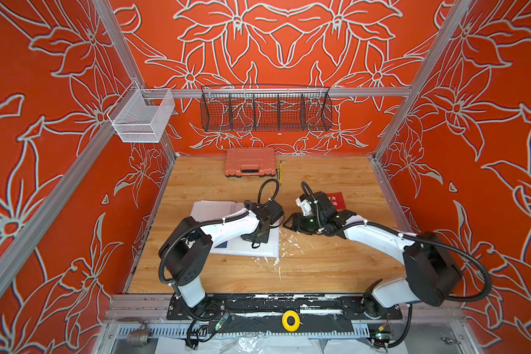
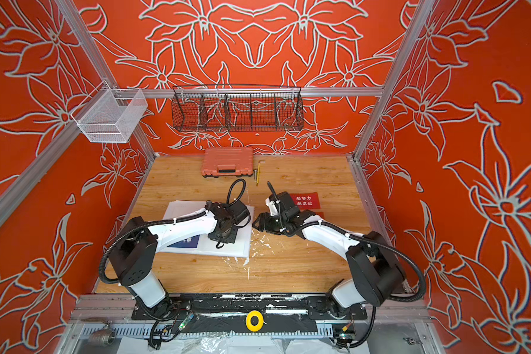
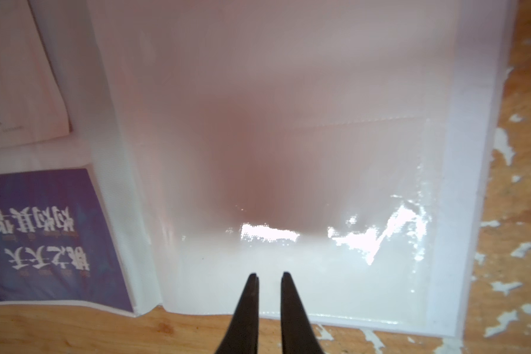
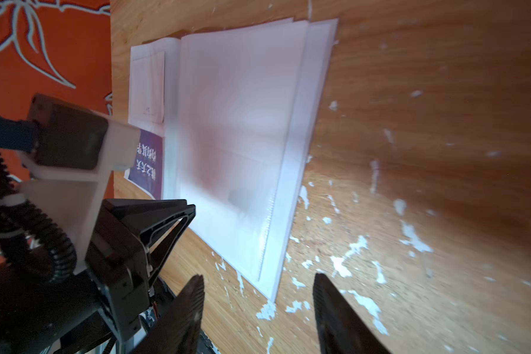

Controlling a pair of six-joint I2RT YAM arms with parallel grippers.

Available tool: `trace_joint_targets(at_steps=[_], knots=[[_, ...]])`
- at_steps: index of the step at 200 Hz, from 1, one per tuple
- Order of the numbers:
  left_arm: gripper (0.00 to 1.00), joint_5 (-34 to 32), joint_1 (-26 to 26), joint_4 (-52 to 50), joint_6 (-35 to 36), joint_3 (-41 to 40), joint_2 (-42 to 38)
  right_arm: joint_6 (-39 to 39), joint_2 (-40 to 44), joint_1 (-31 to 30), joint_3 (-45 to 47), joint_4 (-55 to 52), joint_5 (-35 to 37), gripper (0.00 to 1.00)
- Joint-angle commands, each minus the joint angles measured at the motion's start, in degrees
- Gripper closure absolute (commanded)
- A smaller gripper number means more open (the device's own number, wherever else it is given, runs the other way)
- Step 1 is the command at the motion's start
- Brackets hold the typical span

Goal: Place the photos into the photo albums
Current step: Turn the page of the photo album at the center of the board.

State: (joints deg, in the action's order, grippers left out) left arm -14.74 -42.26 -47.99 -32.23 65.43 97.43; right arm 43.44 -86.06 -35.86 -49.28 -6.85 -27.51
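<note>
Two cards at least look filed, so I judge the job roughly a third done. The album (image 2: 241,242) lies open on the table (image 1: 319,269) under the left arm. Its left page holds a white card (image 3: 16,76) in one pocket and a blue card (image 3: 49,233) in the pocket next to it. The right page shows only a reddish blur through glossy plastic, and I cannot tell whether a card sits there.

One red card (image 2: 304,200) lies loose on the wood, well apart from the album and beyond the right arm. The edge of another red one shows just beside it. The remaining cards are out of sight.

The left gripper (image 3: 267,275) hangs over the right page's near edge with its jaws drawn together. Whether they pinch the clear film is unclear. The right gripper (image 4: 258,294) hovers just beside the album's outer edge, jaws apart and empty.

Writing: the red card reads 越努力 越幸运 in white. The blue card appears to read 桃之夭夭 灼灼其华. The white card bears a small grey mark, too small to read.
</note>
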Motion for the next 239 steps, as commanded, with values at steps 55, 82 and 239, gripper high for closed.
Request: trace_joint_targets(at_steps=[55,82,239], knots=[[0.4,10.79,-1.1,8.52,0.37,-3.86,-2.55,3.13,-7.51,-3.0,-6.37,-0.22,4.97,0.39],[0.38,9.94,-2.59,8.17,0.38,-2.7,0.22,2.77,-6.47,-1.24,-6.07,-2.9,8.02,0.39],[0.62,9.47,-3.53,9.57,0.44,-3.68,5.56,2.09,-6.52,0.4,-6.71,-2.26,4.5,0.42]])
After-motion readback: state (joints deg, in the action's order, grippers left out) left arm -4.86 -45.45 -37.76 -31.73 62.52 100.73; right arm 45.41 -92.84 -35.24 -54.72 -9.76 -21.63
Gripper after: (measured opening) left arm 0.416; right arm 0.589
